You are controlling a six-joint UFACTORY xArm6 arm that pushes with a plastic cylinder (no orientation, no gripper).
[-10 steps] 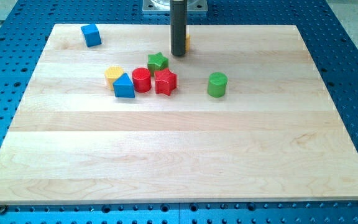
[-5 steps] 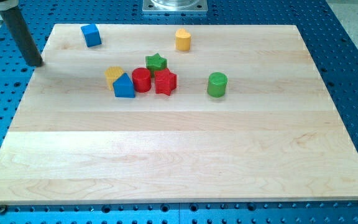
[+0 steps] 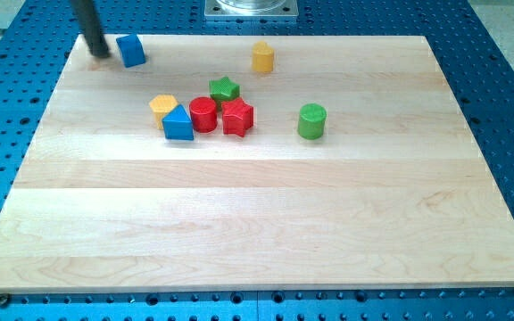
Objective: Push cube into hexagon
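Observation:
The blue cube (image 3: pixel 131 50) sits near the board's top left corner. My tip (image 3: pixel 100 54) stands just to the cube's left, a small gap apart. The yellow hexagon (image 3: pixel 161 105) lies lower and to the right, at the left end of a cluster, touching a blue triangle (image 3: pixel 178 124).
The cluster also holds a red cylinder (image 3: pixel 203 115), a red star (image 3: pixel 236 117) and a green star (image 3: pixel 225 88). A green cylinder (image 3: pixel 311 120) stands to the right. A yellow heart (image 3: pixel 262 56) is near the top edge. The wooden board (image 3: pixel 257 223) lies on a blue perforated table.
The rod swung from the top middle to beyond the board's left edge, then back up and right to beside the blue cube. No block has moved.

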